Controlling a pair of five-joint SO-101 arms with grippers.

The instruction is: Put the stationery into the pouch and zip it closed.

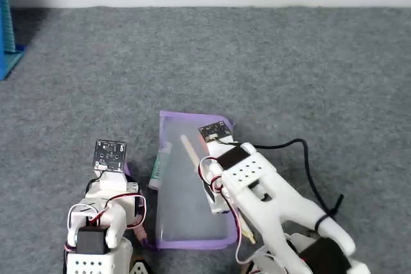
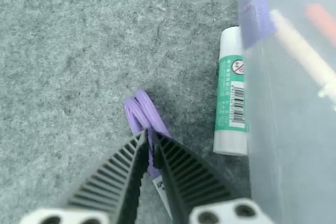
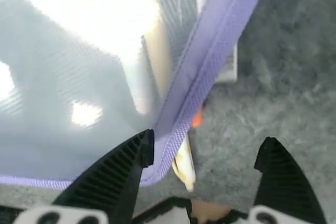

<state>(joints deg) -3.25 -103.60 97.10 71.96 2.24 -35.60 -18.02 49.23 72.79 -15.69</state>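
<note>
Pouch: the translucent plastic pouch with purple zip edging [image 1: 186,203] lies flat on the grey felt bench [image 1: 289,62], between both tools.
Left tool [image 2: 147,136]: pinched closed on a purple cord loop [image 2: 140,109].
Glue stick: the green-and-white glue stick [image 2: 231,98] lies just beside the pouch's edge, near the left tool.
Right tool [image 3: 209,140]: spread wide and holding nothing, with one finger at the pouch's purple corner.

Soft light, perhaps overhead, glares off the pouch [image 3: 89,61].
</note>
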